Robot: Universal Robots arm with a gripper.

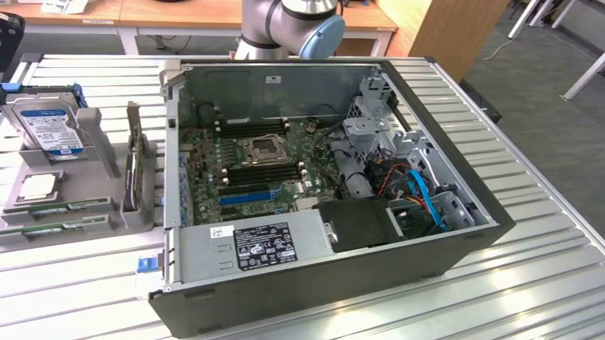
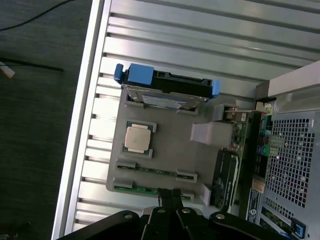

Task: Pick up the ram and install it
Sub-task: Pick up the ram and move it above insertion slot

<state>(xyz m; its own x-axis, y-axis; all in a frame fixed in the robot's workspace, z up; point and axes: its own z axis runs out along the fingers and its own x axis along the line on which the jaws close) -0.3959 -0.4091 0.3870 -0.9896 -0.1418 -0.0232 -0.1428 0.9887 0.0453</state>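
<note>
Two ram sticks stand on edge in slots of a grey holder (image 2: 170, 145); they are thin green strips, one (image 2: 155, 171) beside the other (image 2: 131, 188). In the exterior view they sit at the holder's near end, one stick (image 1: 68, 207) above the other (image 1: 47, 229), at that view's left. My gripper (image 2: 170, 192) hangs high over the holder, its black fingers pressed together and holding nothing, its tips lined up over the outer stick. The open computer case (image 1: 331, 283) holds the green motherboard (image 1: 255, 163) with dark memory slots (image 1: 265, 173).
On the holder stand a hard drive (image 1: 49, 127) with a blue-and-white label, a processor chip (image 1: 38, 185) and an upright card (image 1: 137, 173). The arm's base (image 1: 283, 21) rises behind the case. The slatted metal table (image 1: 529, 234) ends at an edge (image 2: 82, 125) beside dark floor.
</note>
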